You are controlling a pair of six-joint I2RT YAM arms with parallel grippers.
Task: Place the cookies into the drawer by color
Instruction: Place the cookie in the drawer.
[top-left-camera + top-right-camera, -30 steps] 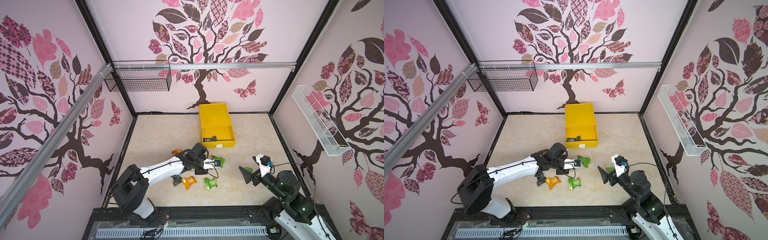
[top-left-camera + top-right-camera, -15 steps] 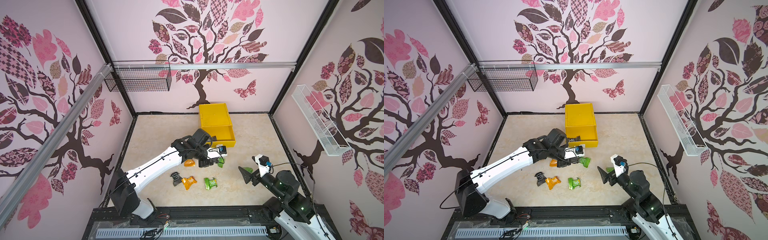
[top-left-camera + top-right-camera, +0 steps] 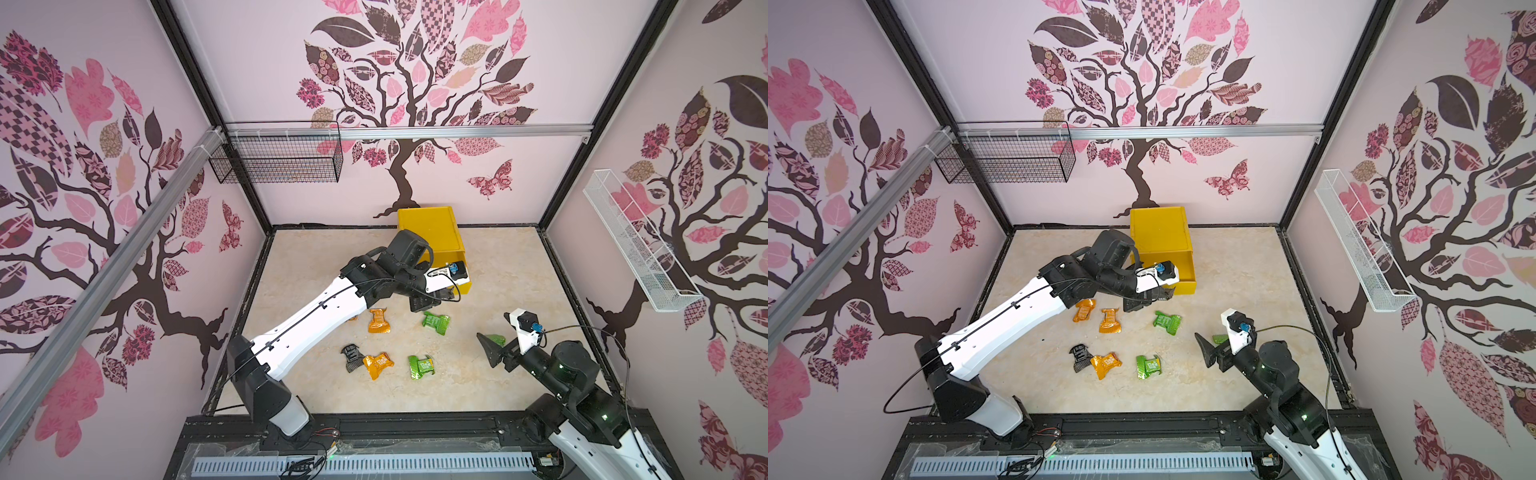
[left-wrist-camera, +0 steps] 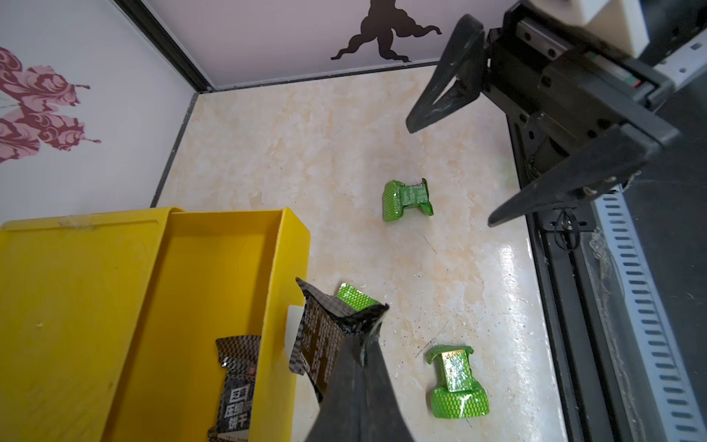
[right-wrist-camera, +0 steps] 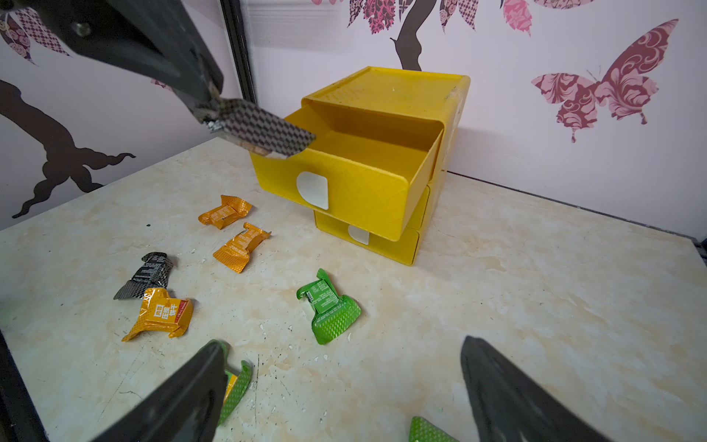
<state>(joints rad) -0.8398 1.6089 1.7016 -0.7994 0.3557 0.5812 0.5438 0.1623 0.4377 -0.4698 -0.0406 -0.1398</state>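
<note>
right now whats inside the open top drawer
One black cookie packet lies in the top drawer. The left claw holds a second black packet at its front wall. The drawer's rear, under the chest top, is hidden.

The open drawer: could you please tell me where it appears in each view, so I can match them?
Top view: drawer, slightly right of centre.
Top view: drawer, near centre.
Left wrist: drawer lower left, beside the held black packet.
Right wrist: drawer upper centre, pulled out.
Shared landmark: the painted butterfly on the wall behind it.
</note>
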